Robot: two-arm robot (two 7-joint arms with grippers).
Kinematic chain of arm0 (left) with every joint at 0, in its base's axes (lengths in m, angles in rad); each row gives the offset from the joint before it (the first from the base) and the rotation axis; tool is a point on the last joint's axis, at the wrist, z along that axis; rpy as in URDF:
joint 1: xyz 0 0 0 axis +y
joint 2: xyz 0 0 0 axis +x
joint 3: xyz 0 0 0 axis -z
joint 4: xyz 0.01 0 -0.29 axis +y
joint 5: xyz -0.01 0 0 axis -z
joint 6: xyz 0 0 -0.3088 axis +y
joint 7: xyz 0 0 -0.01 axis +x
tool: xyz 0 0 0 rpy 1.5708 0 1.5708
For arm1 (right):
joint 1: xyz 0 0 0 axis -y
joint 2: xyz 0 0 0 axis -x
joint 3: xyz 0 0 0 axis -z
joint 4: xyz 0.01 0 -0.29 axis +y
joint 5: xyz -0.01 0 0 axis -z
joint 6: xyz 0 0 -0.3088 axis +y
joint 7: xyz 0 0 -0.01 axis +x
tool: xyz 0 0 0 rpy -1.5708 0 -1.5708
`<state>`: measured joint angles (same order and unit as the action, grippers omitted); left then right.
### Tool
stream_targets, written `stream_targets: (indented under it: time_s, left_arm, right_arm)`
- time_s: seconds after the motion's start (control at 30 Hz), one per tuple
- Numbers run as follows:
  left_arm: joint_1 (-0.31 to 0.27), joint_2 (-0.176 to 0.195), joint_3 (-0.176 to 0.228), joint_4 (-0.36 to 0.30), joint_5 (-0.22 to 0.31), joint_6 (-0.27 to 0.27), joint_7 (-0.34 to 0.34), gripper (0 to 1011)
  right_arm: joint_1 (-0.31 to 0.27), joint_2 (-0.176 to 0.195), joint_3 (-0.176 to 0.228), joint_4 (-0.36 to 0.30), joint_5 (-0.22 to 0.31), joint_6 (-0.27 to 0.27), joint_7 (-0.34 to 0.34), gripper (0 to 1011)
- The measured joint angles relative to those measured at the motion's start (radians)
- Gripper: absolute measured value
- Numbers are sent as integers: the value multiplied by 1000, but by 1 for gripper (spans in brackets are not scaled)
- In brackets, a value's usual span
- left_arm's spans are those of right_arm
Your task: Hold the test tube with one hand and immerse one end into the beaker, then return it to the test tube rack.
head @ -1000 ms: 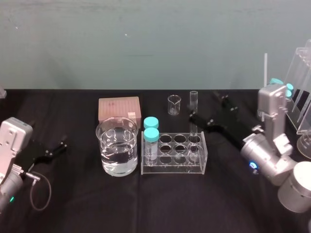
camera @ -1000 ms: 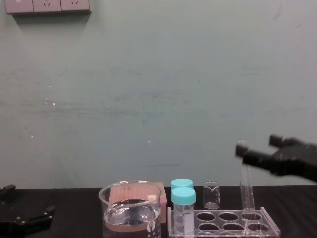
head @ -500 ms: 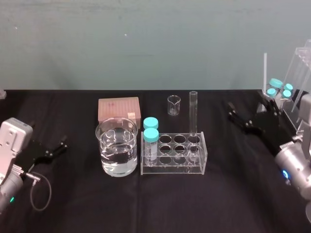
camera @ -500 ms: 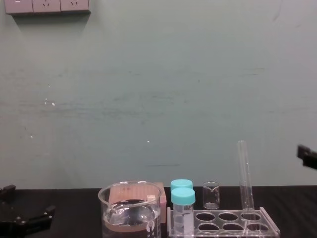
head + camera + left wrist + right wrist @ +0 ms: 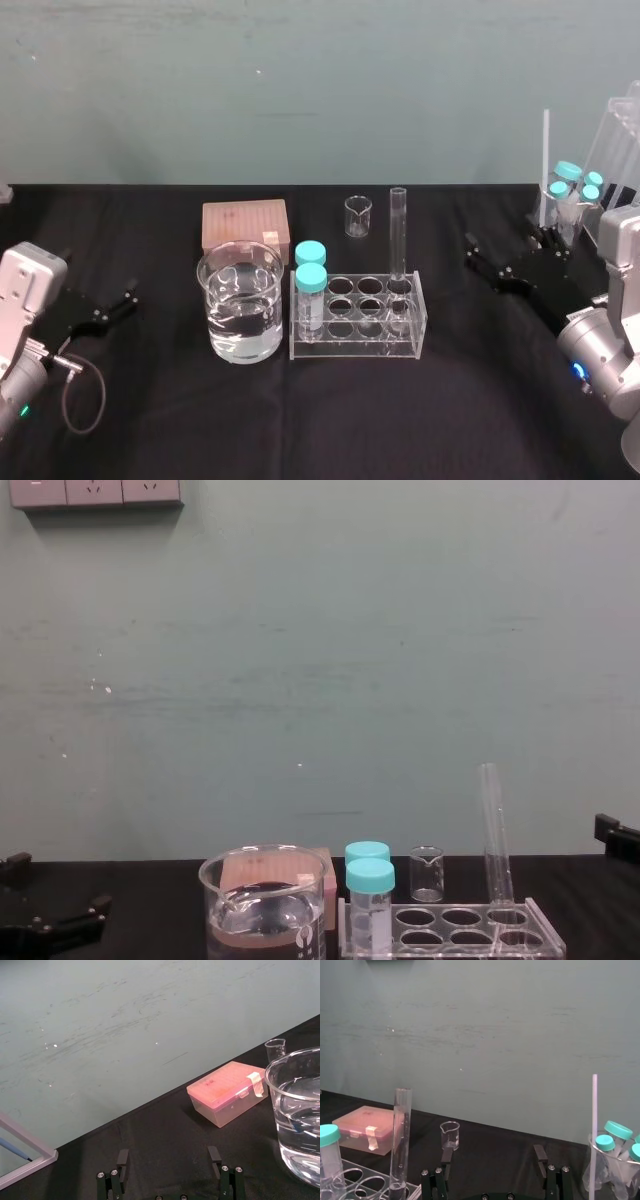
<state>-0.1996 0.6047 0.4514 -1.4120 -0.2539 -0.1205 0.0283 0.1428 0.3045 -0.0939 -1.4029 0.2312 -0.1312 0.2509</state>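
The black tabletop (image 5: 300,430) is carrying a clear rack (image 5: 355,352) at its middle. The water-filled beaker (image 5: 240,315) is standing just left of the rack. The right gripper (image 5: 493,1151) is hovering well right of the rack, fingers spread wide, holding nothing. The left gripper (image 5: 168,1151) is sitting far left of the rack, fingers also wide. The test tube (image 5: 398,235) is standing upright in the rack's back right hole.

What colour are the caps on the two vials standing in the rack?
Teal caps, clearest in the head view.

Clear glass test tube (image 5: 398,235), beaker (image 5: 240,315), test tube rack (image 5: 357,347); teal vial caps (image 5: 311,276); pink box (image 5: 245,222); black bench (image 5: 300,420).
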Motion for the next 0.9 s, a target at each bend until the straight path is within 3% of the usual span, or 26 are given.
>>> stream_targets:
  time_s: [0.9]
  left_arm:
    - [0, 0, 0, 0, 0, 0, 0, 1000]
  right_arm:
    - [-2, 2, -1, -3, 3, 0, 2, 1000]
